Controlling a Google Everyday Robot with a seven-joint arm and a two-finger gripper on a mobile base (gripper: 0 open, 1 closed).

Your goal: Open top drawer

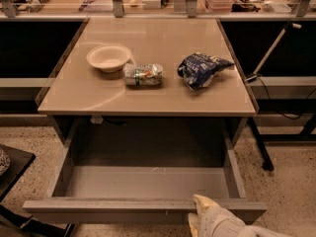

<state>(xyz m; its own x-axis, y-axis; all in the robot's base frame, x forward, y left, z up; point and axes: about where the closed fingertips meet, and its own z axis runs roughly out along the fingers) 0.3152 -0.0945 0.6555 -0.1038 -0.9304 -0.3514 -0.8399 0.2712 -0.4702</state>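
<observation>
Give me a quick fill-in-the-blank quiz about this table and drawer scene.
The wide grey metal top drawer is ___, not shut.
The white gripper rests at the drawer's ___ panel.
The crushed can lies between the white round bowl and the ___ crumpled bag.
Missing words: open; front; blue.

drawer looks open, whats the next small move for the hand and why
Probably back the hand away from the front lip of the top drawer, where it sits at the right. The drawer is already pulled well out from under the table, its grey floor exposed, so more pulling seems unneeded.
</observation>
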